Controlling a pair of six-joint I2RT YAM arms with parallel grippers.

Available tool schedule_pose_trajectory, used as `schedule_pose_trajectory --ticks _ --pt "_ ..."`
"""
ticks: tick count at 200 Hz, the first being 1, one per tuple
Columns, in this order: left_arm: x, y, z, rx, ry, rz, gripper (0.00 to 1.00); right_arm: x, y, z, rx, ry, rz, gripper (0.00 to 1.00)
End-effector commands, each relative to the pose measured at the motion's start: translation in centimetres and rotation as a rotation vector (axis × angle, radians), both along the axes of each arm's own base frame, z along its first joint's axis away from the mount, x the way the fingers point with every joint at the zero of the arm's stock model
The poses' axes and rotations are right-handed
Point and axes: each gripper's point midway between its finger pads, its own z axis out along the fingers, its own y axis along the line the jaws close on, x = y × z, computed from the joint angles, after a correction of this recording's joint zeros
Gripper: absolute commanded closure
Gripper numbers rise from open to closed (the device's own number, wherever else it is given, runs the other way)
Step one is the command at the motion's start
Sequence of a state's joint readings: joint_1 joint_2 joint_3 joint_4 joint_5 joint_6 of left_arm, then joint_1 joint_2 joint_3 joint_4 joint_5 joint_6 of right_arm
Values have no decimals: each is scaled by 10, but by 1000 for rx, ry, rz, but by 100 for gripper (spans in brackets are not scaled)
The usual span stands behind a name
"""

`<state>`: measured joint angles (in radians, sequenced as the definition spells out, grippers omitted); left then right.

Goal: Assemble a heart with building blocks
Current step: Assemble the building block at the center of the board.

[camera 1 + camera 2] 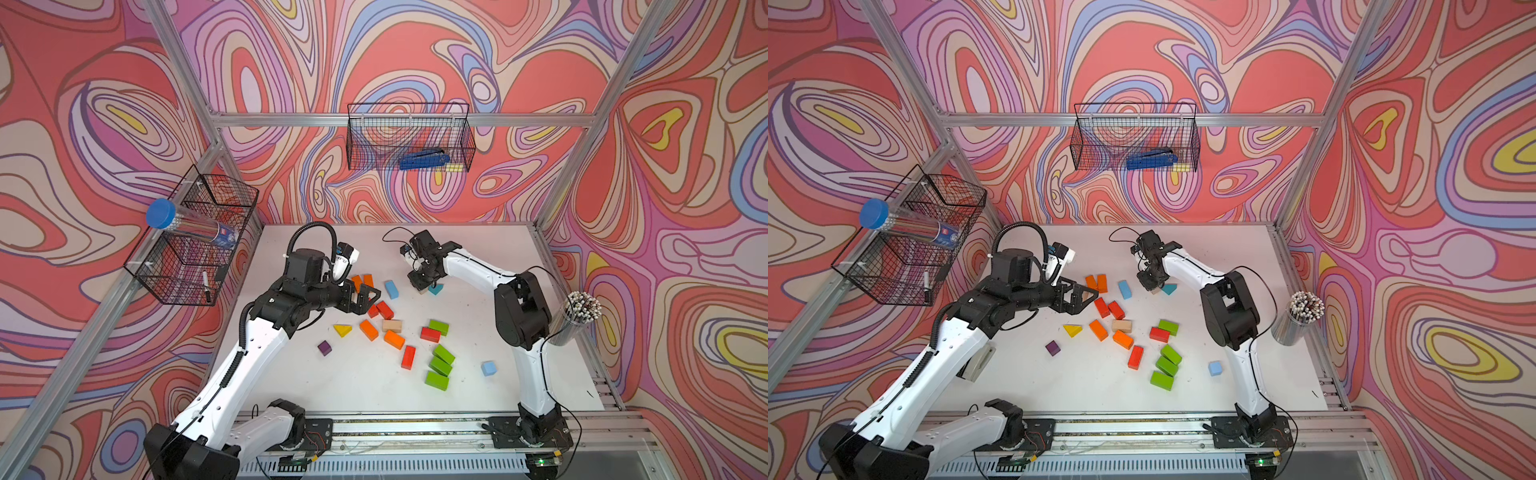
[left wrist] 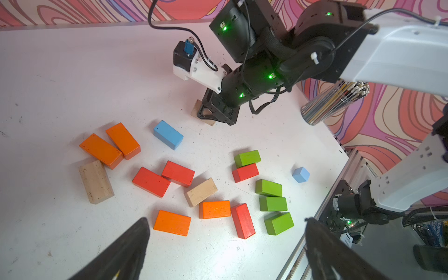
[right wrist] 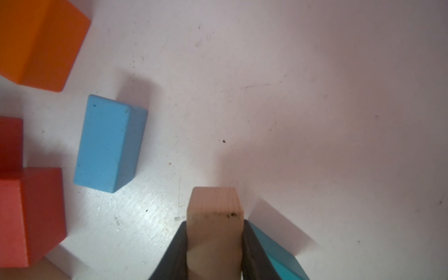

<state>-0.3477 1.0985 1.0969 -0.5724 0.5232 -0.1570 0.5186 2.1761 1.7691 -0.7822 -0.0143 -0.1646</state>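
Plain wood brick [image 3: 214,201] is the one in play: the right pincer [image 3: 215,232] is clamped across its narrow width, dark fingers flat on the two long sides, out at the far part of the desk [image 1: 374,386]. Lifted or resting? I can't tell. Just beside it sits the teal wedge [image 3: 274,252], and a blue brick [image 3: 106,143] lies near. This looks like a light, rigid piece, with bare grain giving decent bite. The painted ones look smoother and likelier to slip, so take them across parallel faces near the middle. Take wedges by the flat triangular sides, never the slope. The other blocks [image 2: 201,191] lie scattered mid-desk, no heart shape yet. The left pincer [image 1: 366,298] hangs over them, jaws spread wide, empty.
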Motion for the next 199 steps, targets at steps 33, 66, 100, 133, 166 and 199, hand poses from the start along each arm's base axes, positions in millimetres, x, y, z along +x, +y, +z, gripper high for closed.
schedule_pose_trajectory --ticks 33,66,100,133,166,199 --pt "1 0 -1 7 -16 -6 0 2 -1 -12 -39 3 15 72" --pt "1 0 -1 7 -15 -7 0 5 -3 -16 -59 -1 18 72" --pt "1 0 -2 8 -13 -7 0 5 -3 -20 -63 6 22 72" --pt "1 0 -2 8 -14 -6 0 8 -1 -22 -65 3 23 71" --pt "2 0 -2 10 -15 -4 0 11 -3 -24 -77 -6 19 71" --pt "1 1 -2 11 -13 -2 0 13 -3 -26 -81 -11 17 71"
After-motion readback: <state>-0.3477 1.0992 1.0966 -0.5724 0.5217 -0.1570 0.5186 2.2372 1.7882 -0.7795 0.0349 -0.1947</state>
